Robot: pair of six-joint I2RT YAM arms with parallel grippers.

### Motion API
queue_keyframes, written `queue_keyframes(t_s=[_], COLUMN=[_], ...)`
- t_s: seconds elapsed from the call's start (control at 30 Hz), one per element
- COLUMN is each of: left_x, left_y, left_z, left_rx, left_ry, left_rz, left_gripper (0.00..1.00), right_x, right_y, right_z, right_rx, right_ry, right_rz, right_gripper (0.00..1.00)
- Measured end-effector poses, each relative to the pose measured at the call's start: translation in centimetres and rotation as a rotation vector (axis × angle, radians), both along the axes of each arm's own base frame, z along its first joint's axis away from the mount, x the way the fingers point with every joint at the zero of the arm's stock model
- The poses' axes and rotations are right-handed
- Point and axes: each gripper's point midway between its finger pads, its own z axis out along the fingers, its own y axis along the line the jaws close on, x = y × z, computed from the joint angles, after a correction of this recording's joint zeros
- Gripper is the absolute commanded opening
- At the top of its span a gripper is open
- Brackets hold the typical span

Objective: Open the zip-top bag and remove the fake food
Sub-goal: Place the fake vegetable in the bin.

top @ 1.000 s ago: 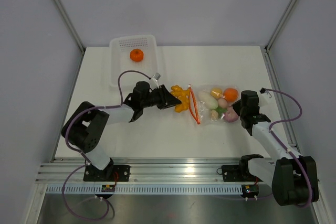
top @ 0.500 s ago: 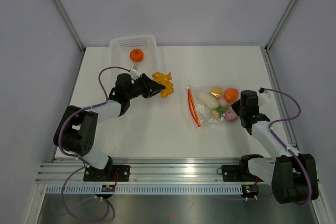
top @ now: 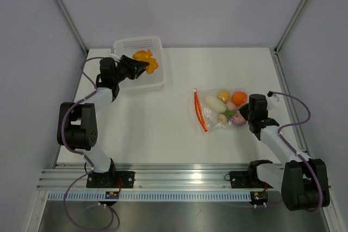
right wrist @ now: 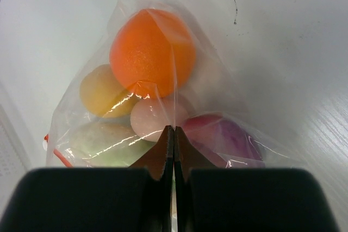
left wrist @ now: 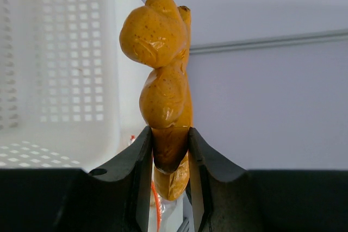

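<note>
Orange-yellow lumpy plastic food (left wrist: pixel 163 85), clamped by left gripper (left wrist: pixel 169 137), hangs over white perforated basket (left wrist: pixel 70 69); release seems next. Right gripper (right wrist: pixel 173 150) pinches clear zip-top bag (right wrist: pixel 212 96).

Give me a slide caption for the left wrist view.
Left gripper, jaws shut on a lumpy yellow-orange fake food piece, with the white perforated basket behind.

The top view is lit brightly and evenly from overhead; only pale, soft-edged shadows are cast on the table (top: pixel 163 129) beside the zip-top bag (top: pixel 215 113); in the right wrist view thin white glints are caught along the bag's creases, and a diffuse grey shadow is thrown to the right of the bag; the right gripper (right wrist: pixel 173 134) below the bag is shown dark and blurred; in the left wrist view the yellow piece (left wrist: pixel 163 80) is rendered sharp, while the basket (left wrist: pixel 60 52) is washed out and softened.
</note>
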Motion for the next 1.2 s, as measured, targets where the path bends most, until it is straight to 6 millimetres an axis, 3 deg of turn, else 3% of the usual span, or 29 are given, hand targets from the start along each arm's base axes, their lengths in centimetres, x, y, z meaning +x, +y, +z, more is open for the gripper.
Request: queue_keyframes(t_s=[0.03,0.07,0.17,0.27,0.53,0.63,0.73,0.83,0.9,1.13,1.2], left_x=[0.3,0.6,1.1,1.2,-0.2,-2.2,-4.9,-7.4,-8.7,-14.2,-15.1], left_y=[0.6,1.4,3.0,3.9,3.6,3.2,1.3,-1.1,-2.9,-8.5,-10.1], left_z=[-0.2,-0.4,-1.1,-2.0,-2.7,-1.6,0.0,0.2,-0.8,-7.7,-8.8], left_rx=[0.008,0.018,0.048,0.075,0.108,0.128,0.15,0.176,0.195,0.259,0.279], left_ry=[0.01,0.022,0.045,0.074,0.11,0.075,0.012,-0.034,-0.037,0.052,0.057], left_rz=[0.017,0.036,0.077,0.103,0.089,0.087,0.047,-0.014,-0.061,-0.235,-0.285], left_gripper=[0.31,0.46,0.67,0.81,0.83,0.82,0.8,0.78,0.77,0.73,0.67], right_x=[0.0,0.0,-0.1,-0.2,0.0,-0.1,-0.1,-0.1,-0.1,-0.1,-0.1], right_y=[0.0,0.0,0.1,0.3,0.5,0.8,0.9,1.2,1.2,1.3,1.3], right_z=[0.0,0.0,0.2,0.2,0.3,0.0,-0.4,-0.5,-0.5,-0.5,-0.5], right_rx=[0.0,0.002,0.006,0.014,0.015,0.018,0.017,0.02,0.021,0.015,0.015], right_ry=[-0.001,-0.001,-0.008,-0.013,-0.019,-0.009,0.004,0.01,0.01,0.011,0.01], right_rz=[0.0,0.002,0.007,0.016,0.029,0.047,0.056,0.071,0.076,0.086,0.088], right_gripper=[0.0,0.0,0.0,0.0,0.0,0.0,0.0,0.0,0.0,0.0,0.0])
